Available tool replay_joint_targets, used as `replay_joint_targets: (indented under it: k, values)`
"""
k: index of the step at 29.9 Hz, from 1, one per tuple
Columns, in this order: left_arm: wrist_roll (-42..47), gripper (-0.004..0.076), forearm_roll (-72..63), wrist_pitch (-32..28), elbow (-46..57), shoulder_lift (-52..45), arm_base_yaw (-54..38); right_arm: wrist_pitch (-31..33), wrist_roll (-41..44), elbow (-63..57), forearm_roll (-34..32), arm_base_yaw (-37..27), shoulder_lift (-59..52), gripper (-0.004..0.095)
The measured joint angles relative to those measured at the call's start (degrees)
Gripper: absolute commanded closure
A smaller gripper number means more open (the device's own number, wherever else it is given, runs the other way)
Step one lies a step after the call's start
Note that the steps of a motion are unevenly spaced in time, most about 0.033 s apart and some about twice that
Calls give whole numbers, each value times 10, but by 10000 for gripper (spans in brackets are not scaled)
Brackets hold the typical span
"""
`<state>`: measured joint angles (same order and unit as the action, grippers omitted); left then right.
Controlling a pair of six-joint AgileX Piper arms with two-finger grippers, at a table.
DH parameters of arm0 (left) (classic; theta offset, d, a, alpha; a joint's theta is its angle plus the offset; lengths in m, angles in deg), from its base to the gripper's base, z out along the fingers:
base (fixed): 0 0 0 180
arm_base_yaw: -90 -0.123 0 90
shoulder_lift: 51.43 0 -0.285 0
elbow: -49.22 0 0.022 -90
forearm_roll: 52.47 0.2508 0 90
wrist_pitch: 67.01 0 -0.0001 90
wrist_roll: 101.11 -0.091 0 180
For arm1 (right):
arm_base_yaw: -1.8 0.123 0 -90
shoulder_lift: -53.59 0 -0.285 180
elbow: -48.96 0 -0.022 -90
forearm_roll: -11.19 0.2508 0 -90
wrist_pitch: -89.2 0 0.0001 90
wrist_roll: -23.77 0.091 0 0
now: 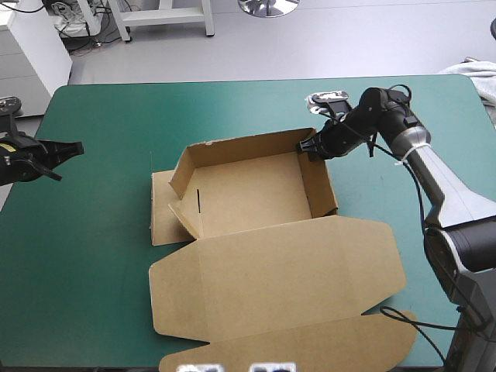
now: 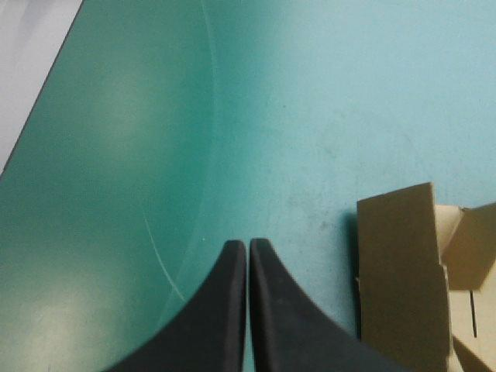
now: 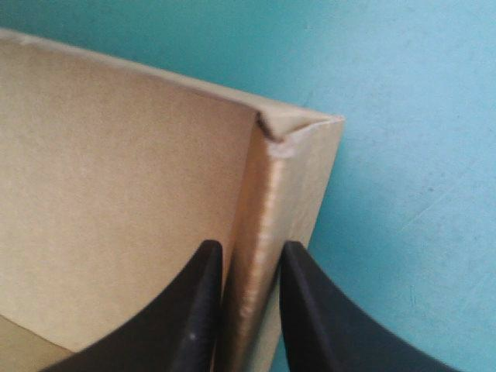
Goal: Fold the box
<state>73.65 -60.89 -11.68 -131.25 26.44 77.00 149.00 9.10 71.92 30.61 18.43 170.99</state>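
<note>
Box: the brown box (image 1: 248, 190) sits mid-table (image 1: 93, 256) as an open tray, with its lid (image 1: 287, 271) flat toward the near edge.
Right jaws: opening astride the right wall (image 3: 267, 201) beside its far corner, one finger inside and one outside.
Left jaws: pressed together, empty, near the table's left edge, well apart from the box.
Step, I judge: seating that wall.
My approach: hold the jaws square, press straight down, and avoid dragging the tray.
</note>
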Motion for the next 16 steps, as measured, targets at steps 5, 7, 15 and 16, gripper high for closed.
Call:
replay_joint_targets:
  k: [5,7,15,16]
  values:
    - [-13,730,0,23,0,0,0,-3,-1,-1,-39,13,0,564]
    - [-15,730,0,25,0,0,0,2,-1,0,-49,15,0,539]
    - [-15,730,0,26,0,0,0,73,1,102,-87,15,0,528]
    - [-15,730,0,27,0,0,0,85,3,126,-91,15,0,528]
